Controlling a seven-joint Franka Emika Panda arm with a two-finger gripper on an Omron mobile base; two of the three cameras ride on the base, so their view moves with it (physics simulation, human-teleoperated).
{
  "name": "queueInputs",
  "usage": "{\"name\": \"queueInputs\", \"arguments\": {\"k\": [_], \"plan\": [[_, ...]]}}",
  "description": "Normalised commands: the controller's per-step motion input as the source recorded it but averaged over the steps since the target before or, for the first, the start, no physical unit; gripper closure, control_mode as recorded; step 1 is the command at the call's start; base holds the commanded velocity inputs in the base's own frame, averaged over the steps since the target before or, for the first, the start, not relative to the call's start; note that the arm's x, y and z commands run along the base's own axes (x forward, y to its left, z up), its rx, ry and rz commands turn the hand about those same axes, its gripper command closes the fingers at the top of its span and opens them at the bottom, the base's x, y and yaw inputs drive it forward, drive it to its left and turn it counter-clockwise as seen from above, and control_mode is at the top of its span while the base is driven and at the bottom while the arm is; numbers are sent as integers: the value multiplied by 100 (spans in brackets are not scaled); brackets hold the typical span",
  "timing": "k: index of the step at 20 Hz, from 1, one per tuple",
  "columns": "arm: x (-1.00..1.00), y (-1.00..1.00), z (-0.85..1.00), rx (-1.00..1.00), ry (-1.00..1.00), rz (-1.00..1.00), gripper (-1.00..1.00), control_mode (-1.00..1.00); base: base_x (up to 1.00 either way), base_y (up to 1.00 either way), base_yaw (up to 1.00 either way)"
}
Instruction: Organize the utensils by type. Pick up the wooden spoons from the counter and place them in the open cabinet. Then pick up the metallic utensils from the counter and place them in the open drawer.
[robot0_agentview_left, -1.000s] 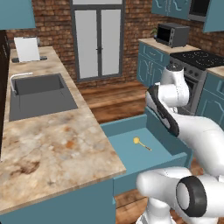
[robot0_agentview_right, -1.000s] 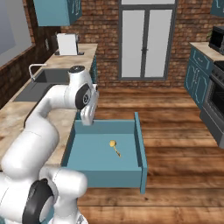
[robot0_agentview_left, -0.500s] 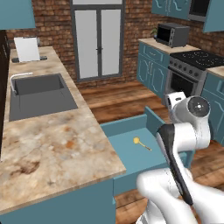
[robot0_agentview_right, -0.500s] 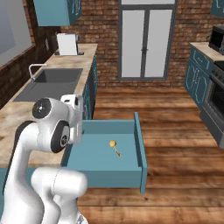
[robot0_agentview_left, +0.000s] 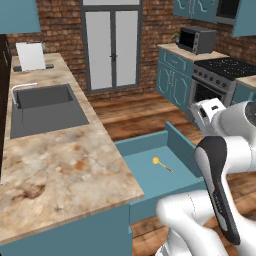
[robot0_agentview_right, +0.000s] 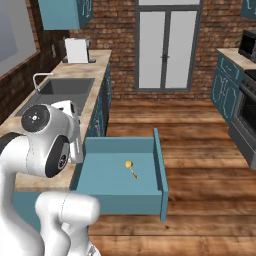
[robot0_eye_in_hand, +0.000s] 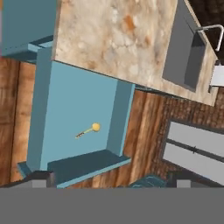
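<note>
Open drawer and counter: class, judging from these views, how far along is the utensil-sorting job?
Done: one thin metallic utensil with a yellow end lies inside the open drawer. In hand: nothing; the gripper is open and looks down on the drawer from above. Left: hard to say. The counter shows no utensils in these views, and the open cabinet is not shown, so the wooden spoons cannot be checked.

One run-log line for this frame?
gripper: open, empty | metallic utensil: in open drawer | counter: no utensils seen
</note>
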Motion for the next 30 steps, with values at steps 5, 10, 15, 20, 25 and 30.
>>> {"name": "queueInputs", "arguments": {"k": [5, 10, 15, 20, 25, 30], "plan": [[-11, 39, -21, -18, 1, 30, -100, -100, 0, 0, 0], [-33, 7, -21, -10, -6, 19, -100, -100, 0, 0, 0], [-36, 7, -9, -6, -9, 10, -100, 100, -10, 3, 2], [0, 0, 0, 0, 0, 0, -100, 100, -66, 6, 4], [0, 0, 0, 0, 0, 0, -100, 100, -77, 0, -7], [0, 0, 0, 0, 0, 0, -100, 100, -68, -18, -42]]}}
